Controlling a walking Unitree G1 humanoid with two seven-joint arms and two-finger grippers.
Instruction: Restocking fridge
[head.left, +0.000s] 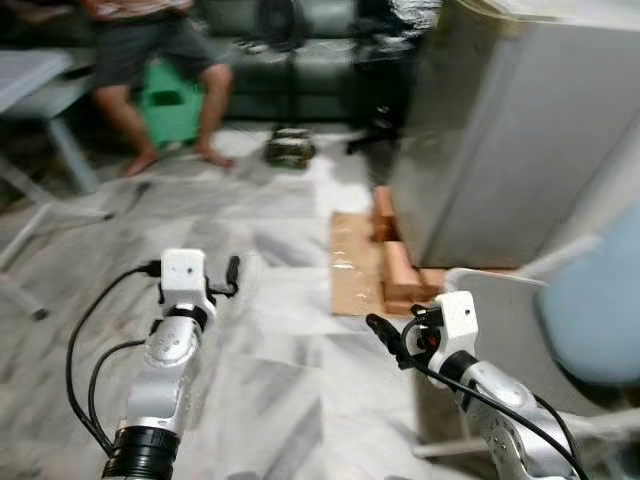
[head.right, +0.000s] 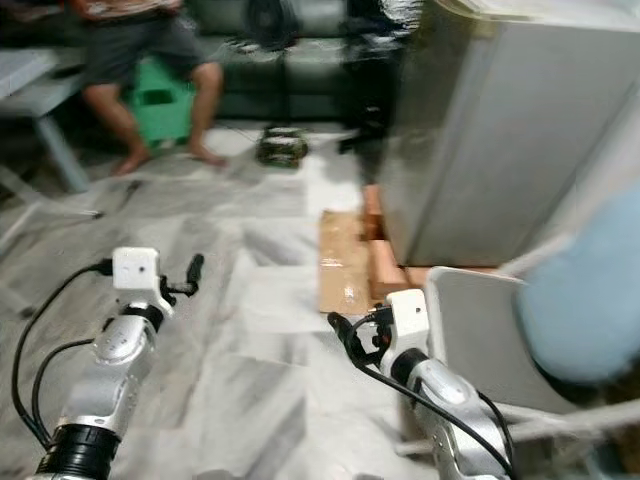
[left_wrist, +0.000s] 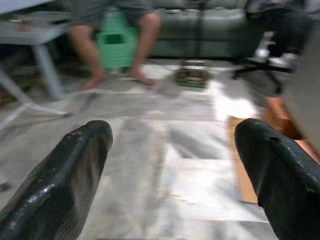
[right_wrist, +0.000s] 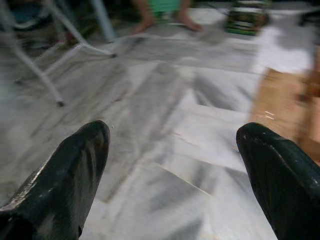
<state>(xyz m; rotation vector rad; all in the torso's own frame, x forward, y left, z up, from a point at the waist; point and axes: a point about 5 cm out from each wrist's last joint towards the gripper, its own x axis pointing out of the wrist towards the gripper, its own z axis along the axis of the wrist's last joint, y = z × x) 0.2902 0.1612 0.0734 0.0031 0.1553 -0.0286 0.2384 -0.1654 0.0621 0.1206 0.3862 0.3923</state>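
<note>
Robot on the way to the fridge, both arms carried forward and empty; the head views are blurred, which suggests walking or turning.

Nearest, the left gripper (head.left: 232, 272) is held out at about waist height over the marble floor (head.left: 270, 330), forearm pointing ahead, its two black fingers (left_wrist: 60, 185) spread well apart with nothing between them. The right gripper (head.left: 385, 335) is held lower and closer in, angled toward the robot's left; its fingers (right_wrist: 60, 175) are likewise spread wide and hold nothing. Just beside the right arm stands a pale chair (head.left: 505, 330), with a blurred blue shape (head.left: 600, 300) over it that cannot be identified.

Beyond the grippers a flat sheet of cardboard (head.left: 352, 265) lies on the floor, touching a low stack of bricks (head.left: 400, 272). The fridge (head.left: 510, 130), the object of the task, stands on those bricks ahead and to the robot's right, apparently shut; which face carries the door cannot be told.

Farthest, a person (head.left: 150, 60) sits on a green stool (head.left: 175, 100), bare feet on the floor, with a dark sofa (head.left: 300, 60) behind and a small crate (head.left: 290, 148) near it.

The step in hand appears to be the approach. To do it well, turn right to face the fridge squarely, stop short of the cardboard, keep the right arm clear of the chair, and keep both grippers open for the handle.
</note>
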